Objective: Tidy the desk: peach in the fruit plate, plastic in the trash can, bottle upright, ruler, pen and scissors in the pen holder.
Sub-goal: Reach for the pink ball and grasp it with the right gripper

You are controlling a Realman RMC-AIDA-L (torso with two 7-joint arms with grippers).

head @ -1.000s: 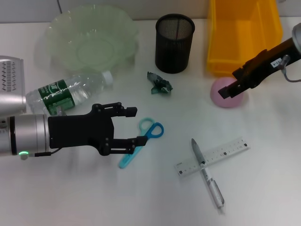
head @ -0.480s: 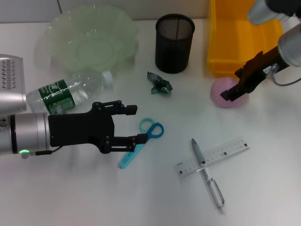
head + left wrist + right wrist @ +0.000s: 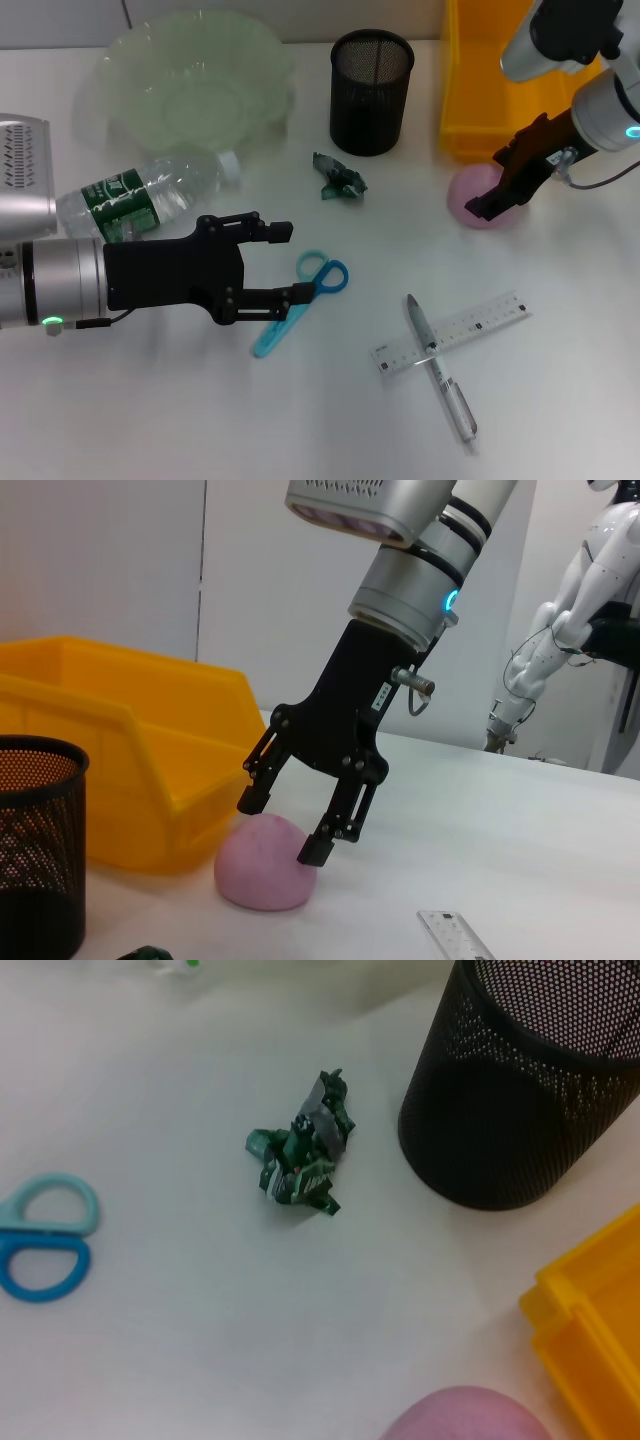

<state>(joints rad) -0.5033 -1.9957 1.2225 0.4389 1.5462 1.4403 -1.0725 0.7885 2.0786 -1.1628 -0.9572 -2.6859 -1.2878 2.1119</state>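
Head view: the right gripper hangs over the pink peach.
Its fingers are spread wide. The left gripper is spread above the scissors.

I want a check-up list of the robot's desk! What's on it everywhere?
Surface: white desk.
Job's things: pink peach beside yellow bin; bottle lying down; scissors; pen across ruler; crumpled plastic; empty fruit plate; pen holder.
Clutter: nothing seen.
Grippers: left gripper open by scissors; right gripper open over peach.
Cables: thin cable at right wrist.
Surroundings: white robot behind.
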